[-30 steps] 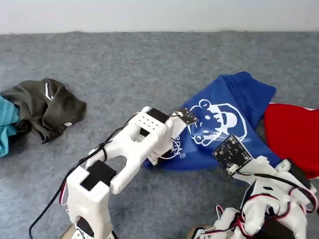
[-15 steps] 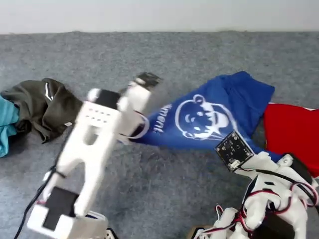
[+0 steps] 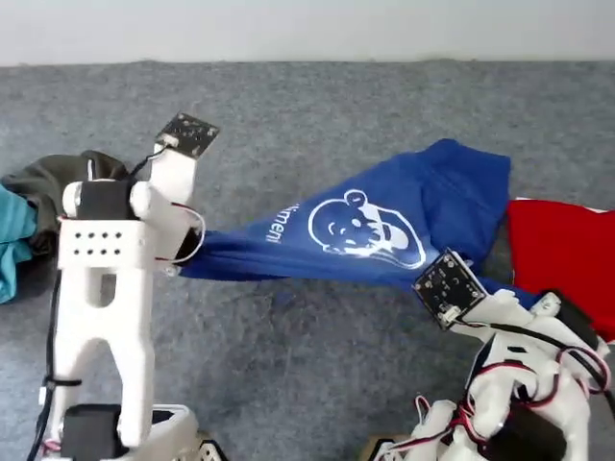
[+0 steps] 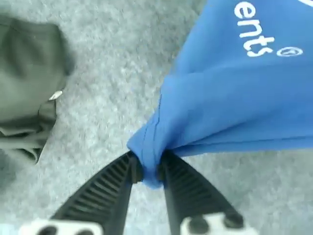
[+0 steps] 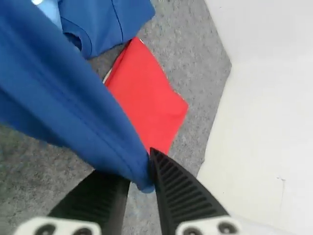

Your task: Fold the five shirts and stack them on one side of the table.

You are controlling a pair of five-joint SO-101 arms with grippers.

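Since the blue shirt [image 3: 384, 230] is stretched out between the two sets of jaws and not folded yet, I'd call this early going. The red shirt [image 3: 562, 254], flat just beyond the right gripper [image 5: 142, 174], might be done. The dark shirt [image 3: 38, 197] and teal shirt [image 3: 10, 250], past the left gripper [image 4: 146, 169], are crumpled heaps. Each gripper is clamped on a bunched blue corner. Nothing's stacked yet.
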